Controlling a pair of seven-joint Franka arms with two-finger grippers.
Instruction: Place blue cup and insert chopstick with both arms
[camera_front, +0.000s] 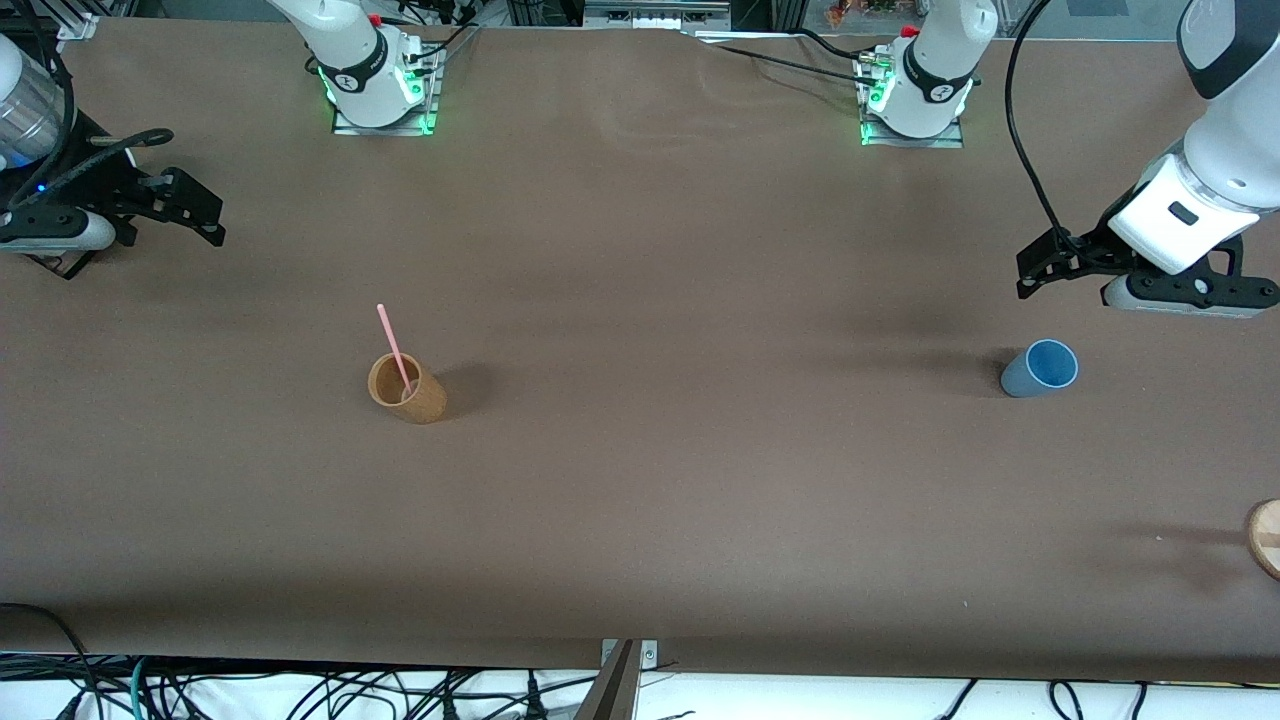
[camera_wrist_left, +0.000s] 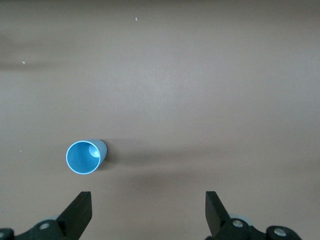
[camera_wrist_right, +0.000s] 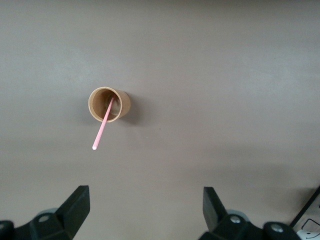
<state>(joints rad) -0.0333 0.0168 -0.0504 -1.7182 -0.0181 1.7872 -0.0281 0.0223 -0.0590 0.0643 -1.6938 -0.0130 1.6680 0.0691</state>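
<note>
The blue cup (camera_front: 1040, 368) stands upright on the table toward the left arm's end; it also shows in the left wrist view (camera_wrist_left: 84, 156), mouth up and empty. My left gripper (camera_front: 1036, 268) (camera_wrist_left: 148, 200) hovers open and empty over bare table beside the cup. The pale-pink chopstick (camera_front: 393, 350) leans inside a tan-brown cup (camera_front: 408, 389) toward the right arm's end; both show in the right wrist view, the chopstick (camera_wrist_right: 102, 130) in the cup (camera_wrist_right: 110, 104). My right gripper (camera_front: 205, 215) (camera_wrist_right: 146, 195) hovers open and empty over bare table near that end's edge.
A round wooden object (camera_front: 1266, 537) pokes in at the table's edge at the left arm's end, nearer the front camera than the blue cup. The arms' bases (camera_front: 378, 90) (camera_front: 915, 100) stand along the table's farthest edge. Brown tabletop (camera_front: 700, 400) lies between the two cups.
</note>
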